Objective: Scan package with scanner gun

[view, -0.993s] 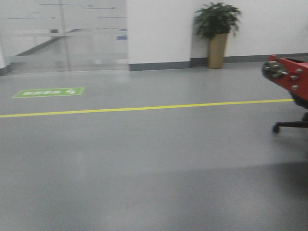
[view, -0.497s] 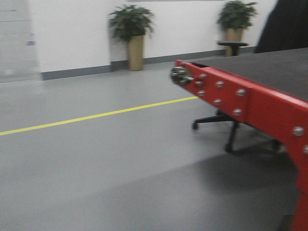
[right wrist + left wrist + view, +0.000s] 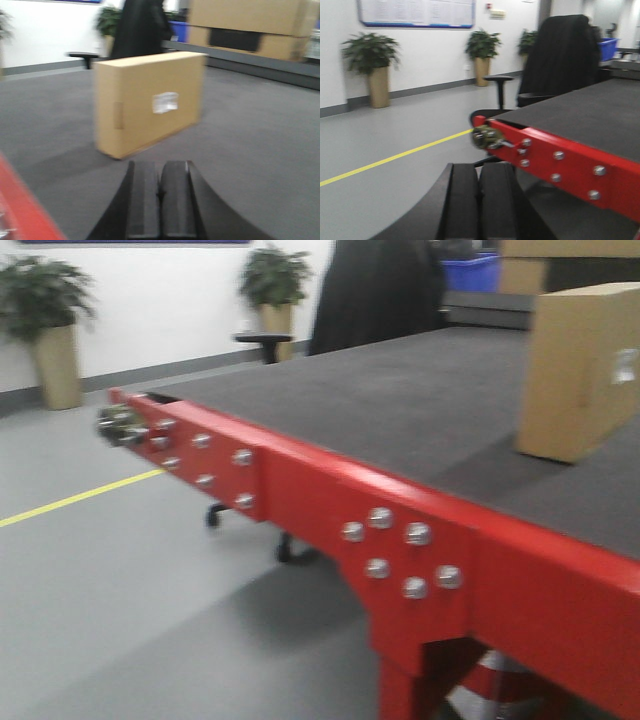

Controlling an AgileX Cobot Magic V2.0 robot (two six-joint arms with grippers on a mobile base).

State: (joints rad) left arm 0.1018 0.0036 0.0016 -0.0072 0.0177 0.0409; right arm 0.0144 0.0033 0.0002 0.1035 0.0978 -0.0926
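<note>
The package [image 3: 150, 109], a plain tan cardboard box with a small white label [image 3: 165, 101], stands upright on the dark grey tabletop [image 3: 260, 130]; it also shows at the right of the front view as the package [image 3: 585, 370]. My right gripper [image 3: 160, 167] is shut and empty, a short way in front of the package and pointing at it. My left gripper [image 3: 479, 170] is shut and empty, hanging over the floor just short of the table's red corner [image 3: 485, 135]. The scanner gun is out of view.
The table has a red frame with bolts [image 3: 400, 540] along its near edge. An office chair draped in black [image 3: 562, 55] stands behind it. Potted plants [image 3: 372, 65] line the white wall. Larger cardboard boxes with a dark panel [image 3: 245, 27] and a blue bin [image 3: 470, 270] sit at the back.
The front view has swung from open floor with the yellow line to the red-framed table, which now fills the middle and right of the frame, and the package has come into sight.
</note>
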